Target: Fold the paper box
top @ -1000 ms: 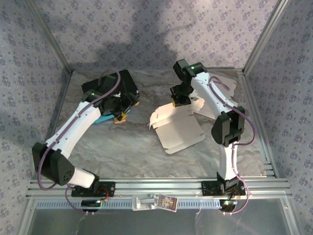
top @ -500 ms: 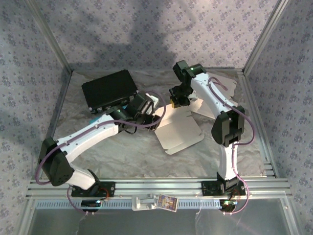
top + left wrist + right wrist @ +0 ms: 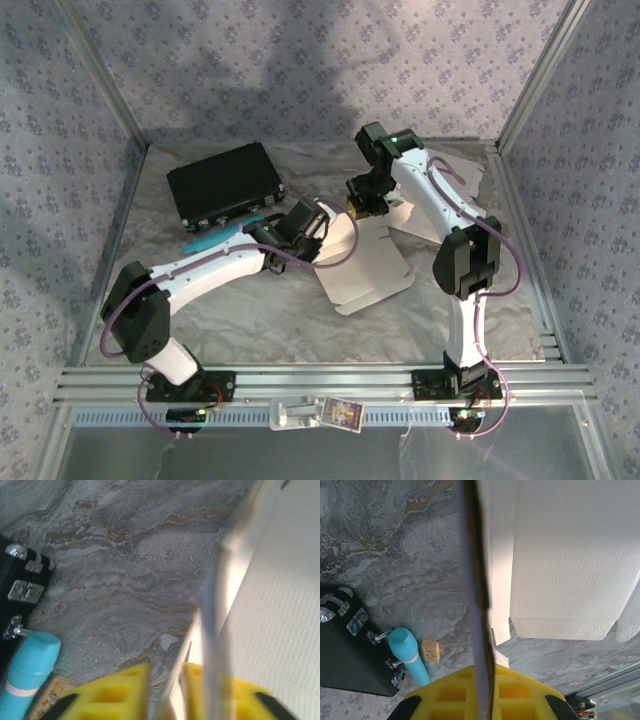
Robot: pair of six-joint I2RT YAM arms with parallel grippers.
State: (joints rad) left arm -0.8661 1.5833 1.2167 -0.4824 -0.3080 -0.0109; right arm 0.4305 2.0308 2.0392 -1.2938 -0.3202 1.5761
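The box [image 3: 375, 265], flat white matte card with fine ribbing, lies right of the bench's [image 3: 250, 315] centre, its long axis running far-left to near-right. The left pincer [image 3: 322, 222] is at its left edge, yellow fingers [image 3: 125, 690] pinched almost together on a thin upright flap [image 3: 212, 605]. The right pincer [image 3: 362, 208] is clamped tight on the far edge, card edge-on between its fingers. The main panel lies just right of the left pincer, so the flap probably folds that way. A hard black case [image 3: 222, 182] sits far-left.
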